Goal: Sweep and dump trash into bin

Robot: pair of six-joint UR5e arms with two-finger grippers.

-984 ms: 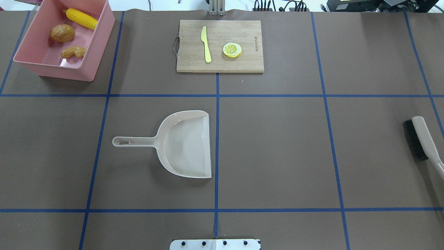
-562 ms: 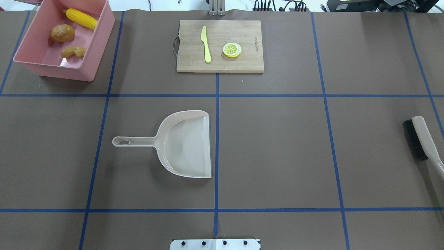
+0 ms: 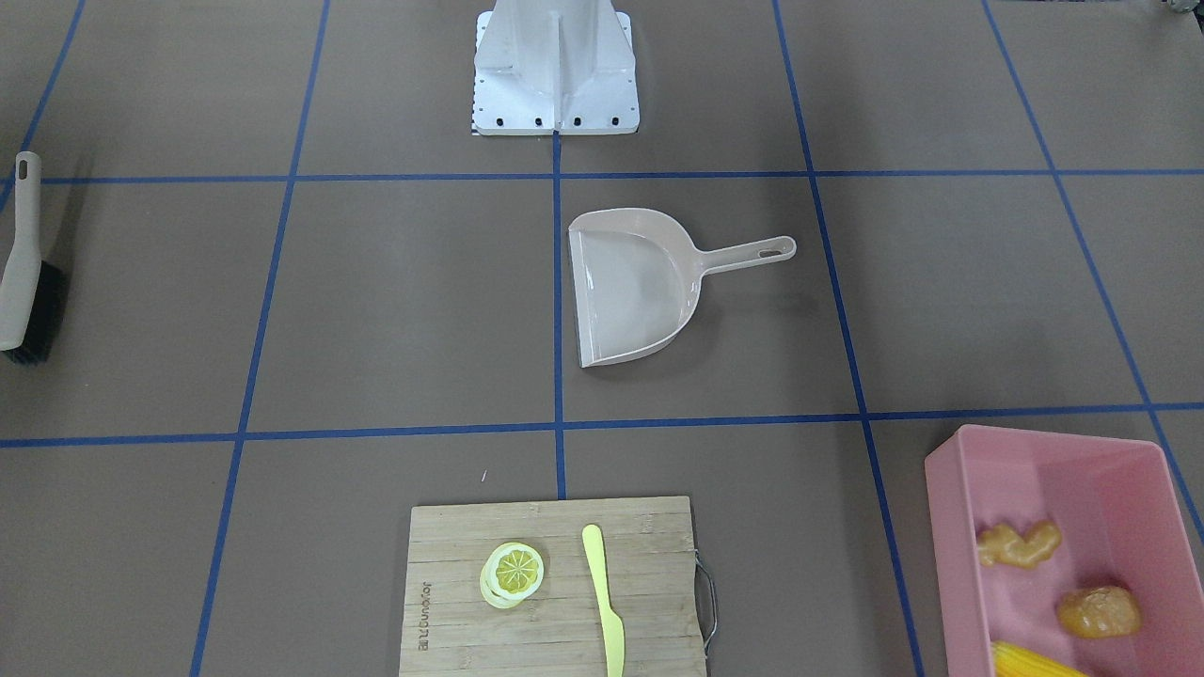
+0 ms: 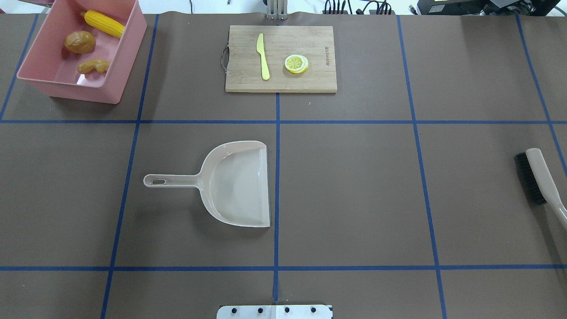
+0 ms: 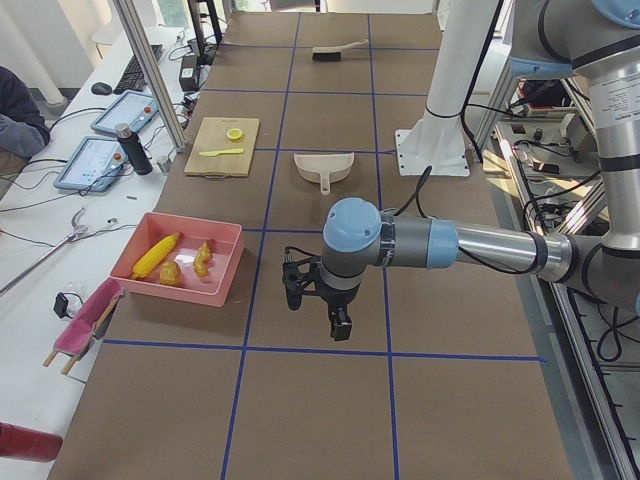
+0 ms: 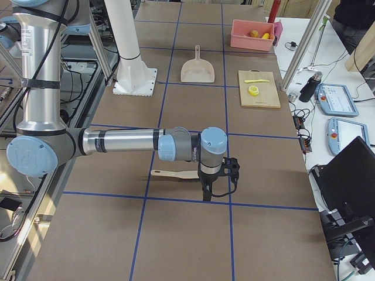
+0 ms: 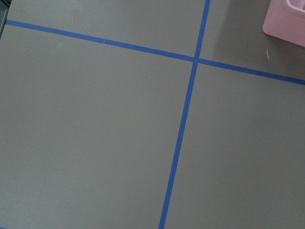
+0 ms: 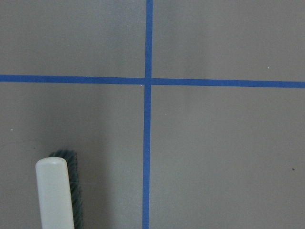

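The large pink rectangular plastic tub (image 4: 71, 91) sits far left. The beige plastic dustpan (image 4: 239, 186) lies central and empty, and the beige black-bristled brush (image 4: 542, 177) lies on the right. The left gripper (image 5: 316, 305) and right gripper (image 6: 218, 181) hang above the table; both are open. The yellow corn cob (image 4: 104, 24), brown potato-like lump (image 4: 79, 42) and tan ginger-like piece (image 4: 93, 66) lie inside the tub. The job looks done, so the arms are best held away from it.

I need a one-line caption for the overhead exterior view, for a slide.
Corn cob, potato and ginger piece lie inside the pink bin; dustpan rests mid-table, brush at right edge.
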